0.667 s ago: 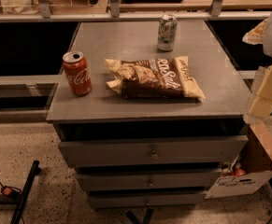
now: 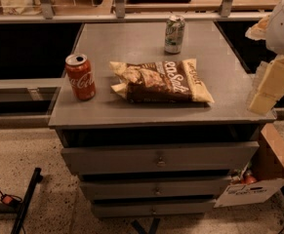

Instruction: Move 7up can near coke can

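Red and upright, the coke can is standing near the front left corner of the grey drawer cabinet's top. Just to its right a brown-and-cream chip bag is lying flat across the middle. It looks soft and crinkly, and it is sitting on the straight line between the two cans. Behind the bag, toward the far edge, the 7up can is standing upright, well apart from the coke can. I'm judging it thin-walled and smooth, easy to dent or tip, so a gentle hold around the mid-body from the side is looking safest. A carry is likely needing to pass over the bag or round behind it. Far right, the gripper is hanging beside the cabinet's right edge, touching neither can — it is spread wide open. Below it a cardboard box is sitting on the floor.
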Motion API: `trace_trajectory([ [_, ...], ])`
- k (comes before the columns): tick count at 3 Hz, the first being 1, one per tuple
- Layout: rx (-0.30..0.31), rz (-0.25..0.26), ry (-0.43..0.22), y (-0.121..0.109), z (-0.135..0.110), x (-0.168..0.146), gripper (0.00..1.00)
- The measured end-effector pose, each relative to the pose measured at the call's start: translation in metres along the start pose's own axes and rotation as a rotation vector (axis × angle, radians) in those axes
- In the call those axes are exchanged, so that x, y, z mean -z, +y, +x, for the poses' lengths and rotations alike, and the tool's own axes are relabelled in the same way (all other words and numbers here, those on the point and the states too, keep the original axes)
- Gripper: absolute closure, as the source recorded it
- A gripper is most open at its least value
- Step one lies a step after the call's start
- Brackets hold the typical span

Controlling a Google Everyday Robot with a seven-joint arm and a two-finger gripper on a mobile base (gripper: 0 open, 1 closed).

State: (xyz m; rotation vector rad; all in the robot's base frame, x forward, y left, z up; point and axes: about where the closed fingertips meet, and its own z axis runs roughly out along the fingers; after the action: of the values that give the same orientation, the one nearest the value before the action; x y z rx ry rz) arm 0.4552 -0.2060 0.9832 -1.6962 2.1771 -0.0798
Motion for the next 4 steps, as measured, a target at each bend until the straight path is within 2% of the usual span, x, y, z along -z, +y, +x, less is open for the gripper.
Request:
trace_trajectory([
  [1, 0.005, 0.033, -0.107, -0.033, -0.029, -0.013, 0.00],
  [2, -0.017, 0.111, -0.237, -0.076, -0.057, -0.024, 0.00],
  [3, -0.017, 0.111, -0.237, -0.076, -0.057, -0.024, 0.00],
  [4, -0.067, 0.133, -0.270, -0.079, -0.060, -0.032, 0.00],
])
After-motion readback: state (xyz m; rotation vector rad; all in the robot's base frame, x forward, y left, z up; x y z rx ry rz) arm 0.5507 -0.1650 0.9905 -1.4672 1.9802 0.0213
